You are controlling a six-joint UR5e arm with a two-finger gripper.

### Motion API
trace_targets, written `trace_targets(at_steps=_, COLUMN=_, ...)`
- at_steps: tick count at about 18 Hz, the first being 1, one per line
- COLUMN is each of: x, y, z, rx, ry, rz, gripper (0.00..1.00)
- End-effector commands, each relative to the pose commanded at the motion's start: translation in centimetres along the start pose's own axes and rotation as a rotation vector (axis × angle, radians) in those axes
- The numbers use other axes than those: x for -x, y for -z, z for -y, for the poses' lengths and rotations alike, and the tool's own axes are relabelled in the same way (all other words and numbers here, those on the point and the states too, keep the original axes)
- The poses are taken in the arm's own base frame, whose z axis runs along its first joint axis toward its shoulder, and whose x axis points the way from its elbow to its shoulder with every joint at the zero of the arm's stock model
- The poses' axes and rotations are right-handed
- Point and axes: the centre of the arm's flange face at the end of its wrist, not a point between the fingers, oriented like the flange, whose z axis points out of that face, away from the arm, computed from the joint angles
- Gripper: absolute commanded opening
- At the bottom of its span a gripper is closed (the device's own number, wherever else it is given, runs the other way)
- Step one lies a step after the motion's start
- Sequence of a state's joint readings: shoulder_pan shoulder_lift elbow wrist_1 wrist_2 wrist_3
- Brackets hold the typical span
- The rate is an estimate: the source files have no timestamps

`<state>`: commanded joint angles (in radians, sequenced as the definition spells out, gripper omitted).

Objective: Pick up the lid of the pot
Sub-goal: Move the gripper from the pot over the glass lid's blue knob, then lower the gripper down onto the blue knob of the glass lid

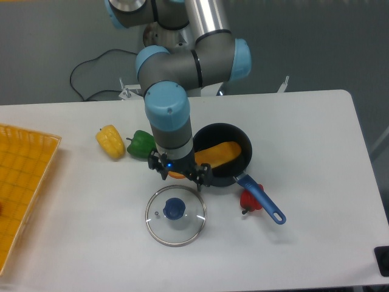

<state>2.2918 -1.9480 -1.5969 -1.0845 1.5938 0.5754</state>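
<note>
And here's the gripper [183,177], fingers spread near the glass lid [182,233] and its blue knob [174,208], the pan [226,135] alongside with what looks like an orange spatula [222,152], a red pepper [249,201] beside the pan's handle [261,198], green [140,144] and yellow peppers [110,142] beyond.

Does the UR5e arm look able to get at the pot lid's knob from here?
Probably yes: the blue knob faces up uncovered, and the jaws hang open nearby, with nothing visible in between.

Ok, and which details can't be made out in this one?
All in the camera view:
- Part of the orange item, behind the fingers.
- Part of the red vegetable, under the blue handle.
- The yellow-orange bin's far side, cut off by the left edge.
- Finger height above the lid: single view.
</note>
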Motion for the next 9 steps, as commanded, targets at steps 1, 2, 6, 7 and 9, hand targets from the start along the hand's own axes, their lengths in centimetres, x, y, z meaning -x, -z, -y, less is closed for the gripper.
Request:
trace_targets(at_steps=1, x=0.0, y=-0.3, z=0.2, rx=0.004, ry=0.011, rz=-0.003, gripper=1.0)
trace_targets(at_steps=2, x=-0.2, y=-0.8, z=0.4, rx=0.009, ry=0.012, rz=-0.006, gripper=1.0)
trace_targets(at_steps=6, x=-1.2, y=-2.8, z=1.4, rx=0.032, ry=-0.008, rz=-0.022, gripper=1.0)
trace_targets(at_steps=7, x=-1.3, y=-3.2, z=1.5, rx=0.035, ry=-0.013, rz=-0.026, gripper=1.0)
trace_targets(at_steps=9, x=-1.4, y=-4.0, z=1.6, rx=0.047, ry=-0.016, rz=-0.034, gripper=1.0)
